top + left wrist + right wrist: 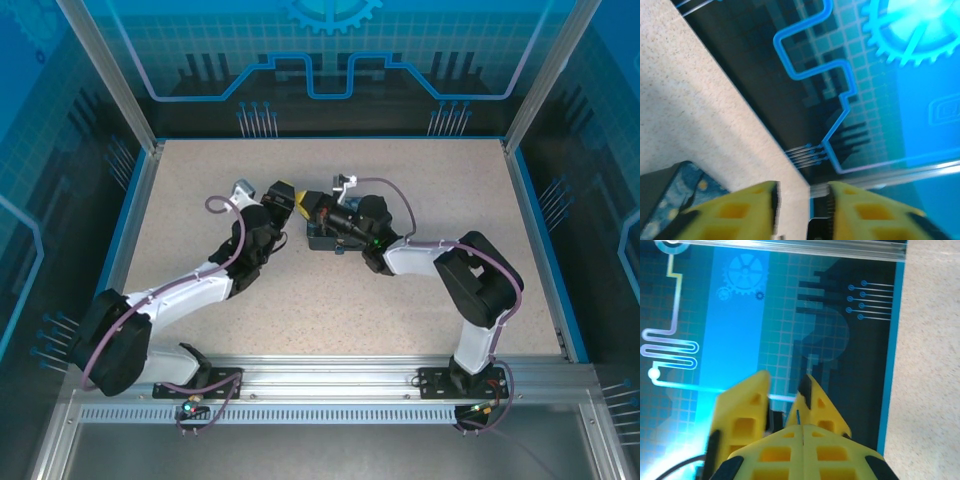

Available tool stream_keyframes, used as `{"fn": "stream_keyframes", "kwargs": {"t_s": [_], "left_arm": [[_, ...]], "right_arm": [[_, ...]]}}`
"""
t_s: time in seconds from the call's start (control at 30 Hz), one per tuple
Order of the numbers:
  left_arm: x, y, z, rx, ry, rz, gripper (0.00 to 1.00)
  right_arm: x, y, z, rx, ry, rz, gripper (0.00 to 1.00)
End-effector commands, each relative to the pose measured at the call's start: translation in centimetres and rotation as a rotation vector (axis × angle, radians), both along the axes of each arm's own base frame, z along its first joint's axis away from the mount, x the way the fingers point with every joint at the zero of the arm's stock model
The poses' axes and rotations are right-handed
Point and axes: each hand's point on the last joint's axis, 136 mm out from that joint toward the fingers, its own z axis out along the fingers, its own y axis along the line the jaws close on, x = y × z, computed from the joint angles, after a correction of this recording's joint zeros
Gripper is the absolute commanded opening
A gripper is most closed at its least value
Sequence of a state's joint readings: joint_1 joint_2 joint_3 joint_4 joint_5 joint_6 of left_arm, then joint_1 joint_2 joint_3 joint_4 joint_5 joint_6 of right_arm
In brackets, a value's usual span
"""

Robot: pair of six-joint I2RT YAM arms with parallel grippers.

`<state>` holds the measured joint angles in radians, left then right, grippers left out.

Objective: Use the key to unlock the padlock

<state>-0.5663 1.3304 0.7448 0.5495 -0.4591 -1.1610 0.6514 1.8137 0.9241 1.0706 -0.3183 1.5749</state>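
A: How is the left gripper (pixel 802 200) set?

B: Its yellow fingers (pixel 740 215) are seen parted by a moderate gap, and nothing is gripped between them. The speckled table (pixel 700 110) is seen through the gap.

A: And the right gripper (pixel 801 432)?

B: It is closed, finger pressed to finger along a single seam. Whether the key is pinched inside cannot be told; no golden sliver is made out.

A: Where is the padlock found?

B: It cannot be made out. In the overhead view both grippers are brought nearly tip to tip at the centre of the frame. The lock is judged to be at the front edge of the Starry Night box (pixel 322 243), which is set just below the tips, under the right wrist.

A: Which arm is nearer?

B: The right arm, it is judged. From the left wrist, the box's printed corner is seen at the lower left of the frame, just beside the left-hand finger. The lock's long axis cannot be judged, so the line of entry for the key is left unsettled.
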Motion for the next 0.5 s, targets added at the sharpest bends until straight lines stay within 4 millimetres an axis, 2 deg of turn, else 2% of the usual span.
{"fn": "stream_keyframes", "kwargs": {"t_s": [0.0, 0.07, 0.23, 0.33, 0.47], "left_arm": [[-0.3, -0.4, 1.7, 0.09, 0.053, -0.126, 0.43], [-0.4, 0.1, 1.4, 0.114, 0.103, -0.178, 0.48], [-0.6, 1.3, 0.2, 0.113, 0.203, -0.325, 0.55], [-0.3, 0.7, -0.2, 0.111, 0.226, -0.451, 0.56], [-0.3, -1.5, -0.2, 0.117, 0.224, -0.63, 0.56]], "right_arm": [[-0.4, -1.5, 0.7, -0.014, -0.032, -0.005, 0.0], [-0.7, -2.4, -0.3, -0.047, -0.015, -0.007, 0.0], [-1.2, -4.2, -1.2, -0.101, 0.002, -0.007, 0.0], [-1.6, -4.9, -1.4, -0.118, 0.008, 0.002, 0.0], [-1.9, -5.4, -1.1, -0.13, 0.015, 0.019, 0.0]]}}
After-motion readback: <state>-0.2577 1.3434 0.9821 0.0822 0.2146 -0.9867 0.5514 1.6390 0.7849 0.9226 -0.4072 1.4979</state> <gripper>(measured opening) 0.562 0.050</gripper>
